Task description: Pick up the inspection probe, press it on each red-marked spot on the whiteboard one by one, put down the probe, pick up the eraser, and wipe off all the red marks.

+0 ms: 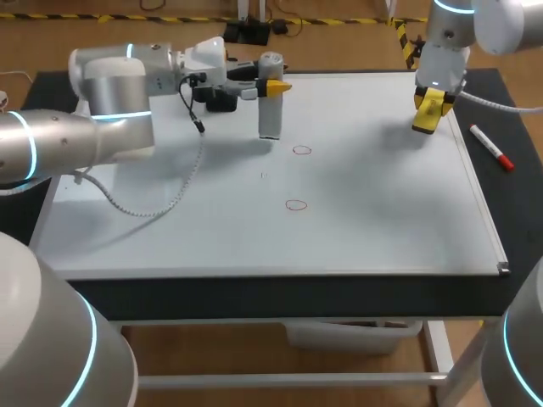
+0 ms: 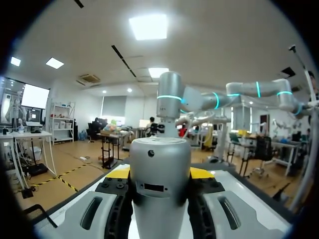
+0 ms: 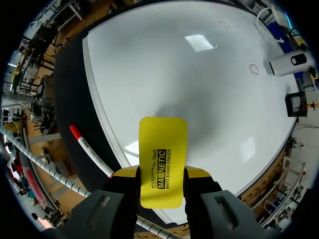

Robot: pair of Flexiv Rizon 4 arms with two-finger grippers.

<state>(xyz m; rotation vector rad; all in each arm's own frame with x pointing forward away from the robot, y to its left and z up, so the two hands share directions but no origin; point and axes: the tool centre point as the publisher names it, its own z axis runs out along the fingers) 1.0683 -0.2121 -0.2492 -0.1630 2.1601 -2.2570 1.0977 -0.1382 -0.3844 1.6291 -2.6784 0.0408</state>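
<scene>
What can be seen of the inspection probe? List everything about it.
The inspection probe is a plain silvery-grey cylinder, looking like metal or smooth plastic. Its top end carries a dark round spot; its side shows a small dot and a dark rectangular slot. It stands upright, clamped from two sides in the left pincer, yellow tips on its upper part. Its lower end is at the whiteboard, beside one red mark; whether it touches cannot be told.
</scene>
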